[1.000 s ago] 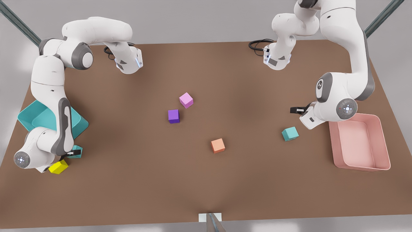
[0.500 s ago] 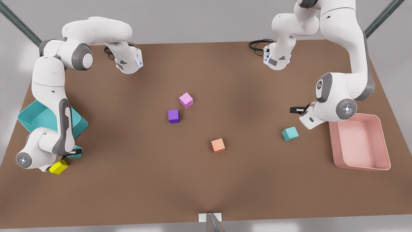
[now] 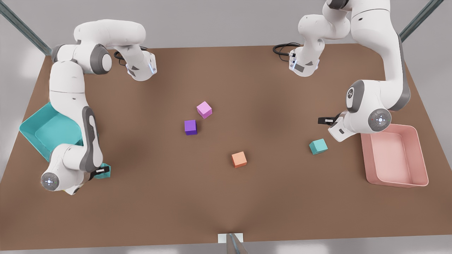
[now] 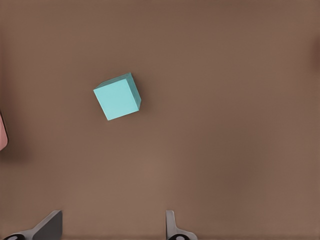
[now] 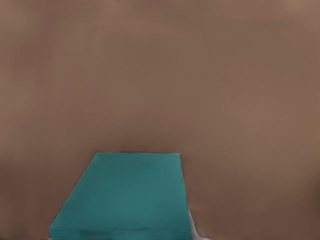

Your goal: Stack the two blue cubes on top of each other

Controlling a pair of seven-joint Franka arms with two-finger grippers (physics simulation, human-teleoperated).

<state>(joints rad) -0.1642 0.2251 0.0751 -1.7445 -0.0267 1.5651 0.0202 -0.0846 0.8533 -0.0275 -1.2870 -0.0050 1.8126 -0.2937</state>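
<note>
right pincer point(image 3: 100, 171): we grasp one blue cube point(image 5: 122, 195) | left pincer point(image 4: 110, 227): released, above second blue cube point(image 4: 117, 96) on surface point(image 3: 226, 197)

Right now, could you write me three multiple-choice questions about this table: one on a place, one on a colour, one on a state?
1. Where is the free blue cube?
A. In the teal tray
B. On the table, between the orange cube and the pink tray
C. On the purple cube

2. Which colour is the cube nearest the pink cube?
A. Purple
B. Orange
C. Blue

3. How is the left gripper, at the front view's right?
A. Shut on the orange cube
B. Shut on the pink cube
C. Open, empty

B: it sits on bare table there.
A: purple lies just beside pink.
C: its fingers stand apart; the right gripper, at the front view's left, grips the other blue cube.
</note>
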